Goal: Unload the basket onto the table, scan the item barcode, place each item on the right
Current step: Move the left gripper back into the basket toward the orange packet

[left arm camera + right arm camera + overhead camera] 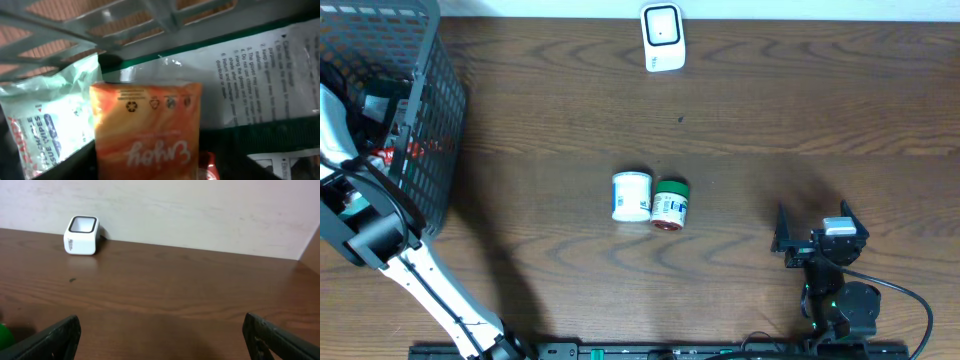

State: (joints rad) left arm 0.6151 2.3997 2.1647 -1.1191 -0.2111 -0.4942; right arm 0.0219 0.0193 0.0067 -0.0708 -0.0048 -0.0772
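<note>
An orange packet (147, 127) with white lettering fills the middle of the left wrist view, very close to the camera, inside the grey mesh basket (425, 150). My left arm (368, 225) reaches into that basket, and its fingers show only as dark blurs at the bottom of the left wrist view, so their hold is unclear. The white scanner (662, 38) stands at the table's far edge, also visible as the scanner (81, 235) in the right wrist view. My right gripper (817, 228) is held above the table at the front right, wide open with only bare wood between its fingers (55, 337).
Beside the packet in the basket lie a pale green tissue-wipes pack (45, 125) and a clear bag with printed text (270, 60). A white jar (631, 196) and a green-lidded can (670, 204) lie side by side mid-table.
</note>
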